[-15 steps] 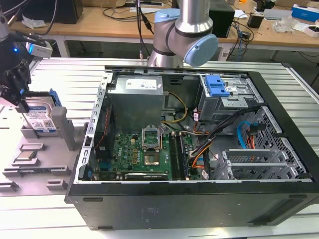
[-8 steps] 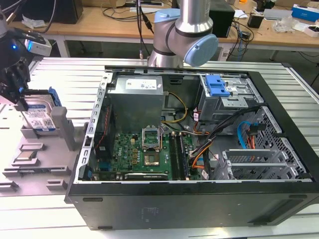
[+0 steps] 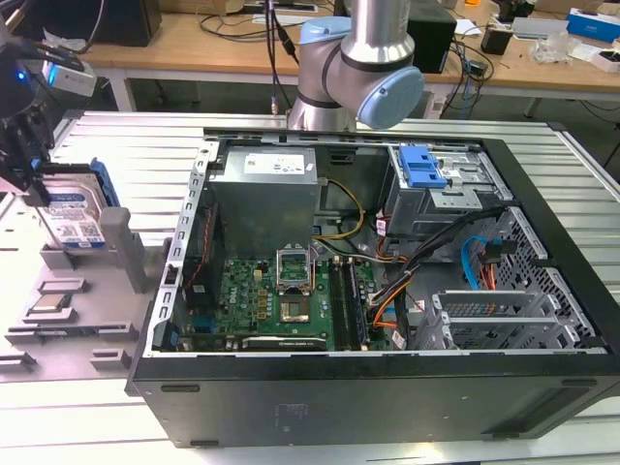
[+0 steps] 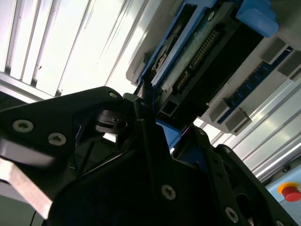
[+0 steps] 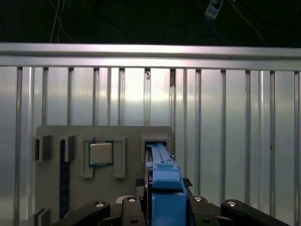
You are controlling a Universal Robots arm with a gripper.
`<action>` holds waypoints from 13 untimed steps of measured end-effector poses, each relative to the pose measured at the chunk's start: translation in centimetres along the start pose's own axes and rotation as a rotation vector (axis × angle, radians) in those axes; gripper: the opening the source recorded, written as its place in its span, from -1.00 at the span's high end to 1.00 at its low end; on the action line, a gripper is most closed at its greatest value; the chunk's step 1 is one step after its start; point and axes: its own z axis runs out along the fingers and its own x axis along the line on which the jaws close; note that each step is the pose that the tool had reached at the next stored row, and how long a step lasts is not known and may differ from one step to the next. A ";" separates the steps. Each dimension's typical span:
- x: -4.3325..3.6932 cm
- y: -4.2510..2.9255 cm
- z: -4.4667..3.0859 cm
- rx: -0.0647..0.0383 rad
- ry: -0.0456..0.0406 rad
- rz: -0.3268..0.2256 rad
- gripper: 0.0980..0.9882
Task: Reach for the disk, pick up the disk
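Observation:
The disk (image 3: 82,218), a silver hard drive with a white-and-blue label and a blue bracket, stands on edge in a slot of the grey holder (image 3: 116,242) at the exterior view's far left. My gripper (image 3: 41,194) reaches down over its left end. In the first wrist view the disk's blue bracket (image 5: 162,160) runs between my black fingers (image 5: 141,183), which sit close against both sides. In the second wrist view the disk's connector edge (image 4: 202,52) shows, with one finger (image 4: 143,106) touching the blue bracket. The disk sits in its slot.
A small silver processor chip (image 3: 50,303) lies in a recess of the grey holder, beside the disk slot (image 5: 100,153). The open black computer case (image 3: 387,387) stands at the exterior view's right, a blue latch (image 3: 423,167) inside it. The arm's base (image 3: 358,68) rises behind it.

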 end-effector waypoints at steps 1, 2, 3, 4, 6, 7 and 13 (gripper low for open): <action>-0.01 0.00 -0.13 0.000 0.0000 0.000 0.39; -0.02 0.00 -0.24 0.000 0.0000 0.000 0.39; -0.04 0.00 -0.43 0.000 0.0000 0.000 0.39; -0.05 0.00 -0.52 0.000 0.0000 0.000 0.39; -0.07 0.01 -0.80 0.000 0.0000 0.000 0.39; -0.08 0.01 -0.98 0.000 0.0000 0.000 0.39; -0.12 0.04 -1.93 0.000 0.0000 0.000 0.39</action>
